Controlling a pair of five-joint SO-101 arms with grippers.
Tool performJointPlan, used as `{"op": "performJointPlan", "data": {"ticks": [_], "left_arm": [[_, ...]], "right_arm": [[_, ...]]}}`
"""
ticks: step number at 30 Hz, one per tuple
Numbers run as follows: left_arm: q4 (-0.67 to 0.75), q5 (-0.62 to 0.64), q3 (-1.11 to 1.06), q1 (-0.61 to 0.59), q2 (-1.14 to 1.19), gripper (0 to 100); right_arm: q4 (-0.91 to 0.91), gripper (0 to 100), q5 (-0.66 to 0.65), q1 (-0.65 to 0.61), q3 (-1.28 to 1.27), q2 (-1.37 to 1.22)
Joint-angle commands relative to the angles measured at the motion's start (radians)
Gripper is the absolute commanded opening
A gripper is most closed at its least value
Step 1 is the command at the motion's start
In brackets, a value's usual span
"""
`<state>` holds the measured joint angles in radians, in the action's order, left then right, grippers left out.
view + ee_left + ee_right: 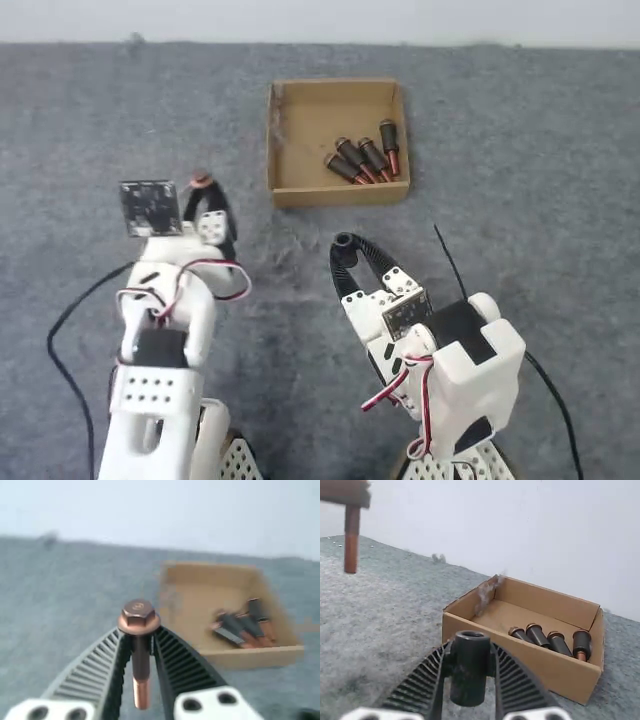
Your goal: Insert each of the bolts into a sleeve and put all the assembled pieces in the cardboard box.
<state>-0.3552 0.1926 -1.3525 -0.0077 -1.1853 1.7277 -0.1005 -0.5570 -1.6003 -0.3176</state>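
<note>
Between the ribbed fingers of the left gripper sits one copper bolt, upright, hex head on top, bare shank hanging below the jaws. Grip is clenched on the shank just under the head. From overhead I place it on the left side of the table, nearer than the box and off to its left.

Sleeve: dark, tubular, upright, open bore facing up. The right gripper is clamped around it, one finger on each side. It sits near centre, nearer to me than the box and to the right of the bolt. Bolt and sleeve are well apart, not lined up. From the right wrist camera the bolt hangs clear of the felt, off to the left.

Cardboard box: far centre, open top, resting on the table. Four assembled pieces lie side by side in its right half, dark sleeves with copper ends showing, some touching.

Grey felt covers the whole table. White wall runs along the far edge. Black cable loops out to the left of the left arm.
</note>
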Motion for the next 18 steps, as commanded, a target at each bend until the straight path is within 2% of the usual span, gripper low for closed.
{"op": "performJointPlan", "data": {"ticks": [1,9,18], "left_arm": [[0.040,0.015,0.021,0.097,-0.115,1],[0.041,0.017,0.065,0.302,-0.184,1],[0.041,0.017,0.245,0.382,0.072,1]], "right_arm": [[0.030,0.6,-0.014,-0.007,-0.031,0.053],[0.030,0.6,-0.014,-0.008,-0.031,0.054],[0.030,0.6,-0.017,-0.007,-0.031,0.058]]}}
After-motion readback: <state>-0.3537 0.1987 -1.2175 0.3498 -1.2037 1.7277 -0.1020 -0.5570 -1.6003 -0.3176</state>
